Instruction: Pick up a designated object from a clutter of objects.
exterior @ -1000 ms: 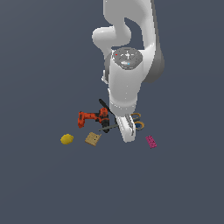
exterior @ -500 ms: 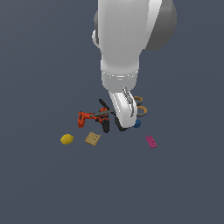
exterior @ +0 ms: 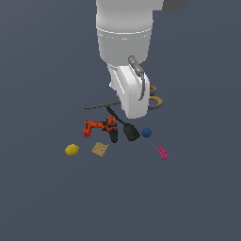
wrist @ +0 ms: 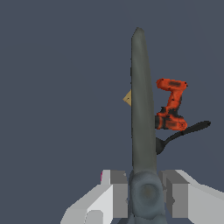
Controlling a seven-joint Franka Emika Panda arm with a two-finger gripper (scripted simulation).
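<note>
Gripper: the gripper (wrist: 144, 199) is clamped on the scissors, a grey finger (wrist: 117, 194) pressed against each side of the pivot in the wrist view; in the exterior view the white arm hides the fingers.
Scissors: the scissors (wrist: 141, 105) have thin grey blades closed together, running straight away from the wrist camera to a pointed tip. In the exterior view the blade tip (exterior: 101, 105) sticks out from behind the arm toward that view's left, and the orange-yellow loop handles (exterior: 154, 100) show on its right.
Drill: an orange-black power drill (exterior: 100, 128) lies on the dark floor just below the blade tip in the exterior view.
Spatula: a black spatula (exterior: 125, 127) lies touching or just beside the drill; which of the two, I cannot tell.
Ball: a blue ball (exterior: 147, 132) sits just beside the spatula's broad end.
Block: a tan square block (exterior: 100, 149) lies near the drill.
Lemon: a yellow lemon (exterior: 71, 149) sits toward the exterior view's left of the block.
Brick: a pink brick (exterior: 163, 152) lies apart, toward the exterior view's right.
</note>
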